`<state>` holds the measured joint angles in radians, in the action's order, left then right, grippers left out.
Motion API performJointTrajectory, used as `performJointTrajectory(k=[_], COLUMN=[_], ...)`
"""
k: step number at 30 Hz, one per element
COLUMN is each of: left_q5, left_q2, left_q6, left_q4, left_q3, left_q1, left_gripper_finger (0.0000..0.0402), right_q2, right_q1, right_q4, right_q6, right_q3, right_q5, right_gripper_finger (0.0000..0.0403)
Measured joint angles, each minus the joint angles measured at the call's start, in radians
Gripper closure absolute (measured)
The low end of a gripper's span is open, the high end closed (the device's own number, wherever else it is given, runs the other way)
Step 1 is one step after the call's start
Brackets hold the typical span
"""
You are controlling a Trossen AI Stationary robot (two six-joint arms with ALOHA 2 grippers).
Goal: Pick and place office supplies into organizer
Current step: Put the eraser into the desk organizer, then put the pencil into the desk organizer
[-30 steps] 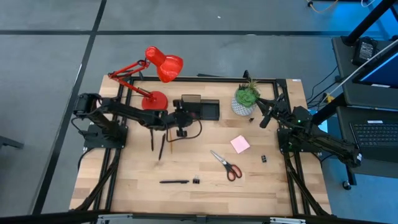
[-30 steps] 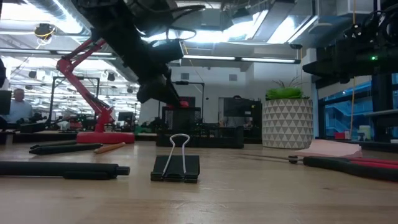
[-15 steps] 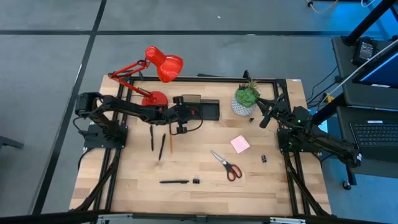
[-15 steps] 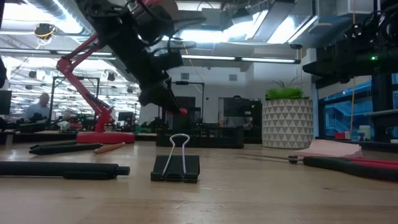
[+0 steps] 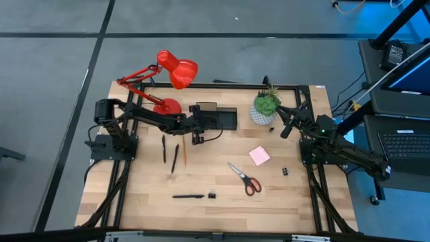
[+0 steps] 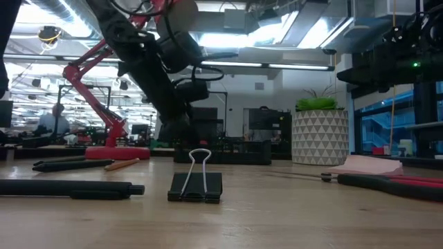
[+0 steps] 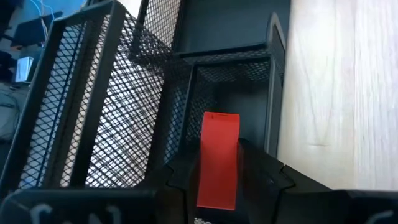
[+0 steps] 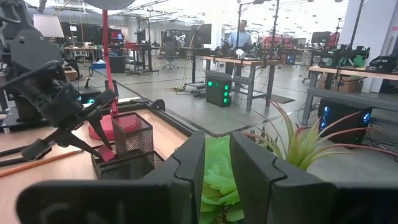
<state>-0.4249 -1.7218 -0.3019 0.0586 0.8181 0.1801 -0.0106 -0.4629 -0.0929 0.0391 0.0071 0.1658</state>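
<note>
The red block (image 7: 217,158) was clamped between the fingers of the left gripper (image 5: 196,136), which hung at the near edge of the organizer (image 5: 216,117), directly above one of its mesh compartments. The block had not been released; by my judgement this item was moments from placement.

Everything else remained outside the organizer on the table (image 5: 141,202). Two pens (image 5: 164,148) and a pencil (image 5: 175,158) lay just left of the gripper. Scissors (image 5: 244,178) and a pink pad (image 5: 259,156) lay to the organizer's right front, with a small black clip (image 5: 285,172) further right. A third pen (image 5: 187,196) and a binder clip (image 5: 211,195) lay near the front edge. The task stood at an early stage.

The right gripper (image 8: 215,163) waited beside the plant (image 5: 267,104), right of the organizer, fingers narrowly apart and empty.

A red lamp (image 5: 168,74) stood left of the organizer. Beyond lay an open workshop with benches.
</note>
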Motion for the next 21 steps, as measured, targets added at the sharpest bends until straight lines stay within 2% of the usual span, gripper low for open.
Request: performJointTrajectory(k=[21], left_q5=[-0.002], left_q2=[0.000], left_q6=[0.000], left_q4=[-0.001], left_q3=[0.000], left_q1=[0.002], left_gripper_finger=[0.0284], right_q2=[0.000], right_q1=[0.000], right_q4=[0.000], right_q6=[0.000], right_q3=[0.000], right_q5=[0.000], right_gripper_finger=[0.0323])
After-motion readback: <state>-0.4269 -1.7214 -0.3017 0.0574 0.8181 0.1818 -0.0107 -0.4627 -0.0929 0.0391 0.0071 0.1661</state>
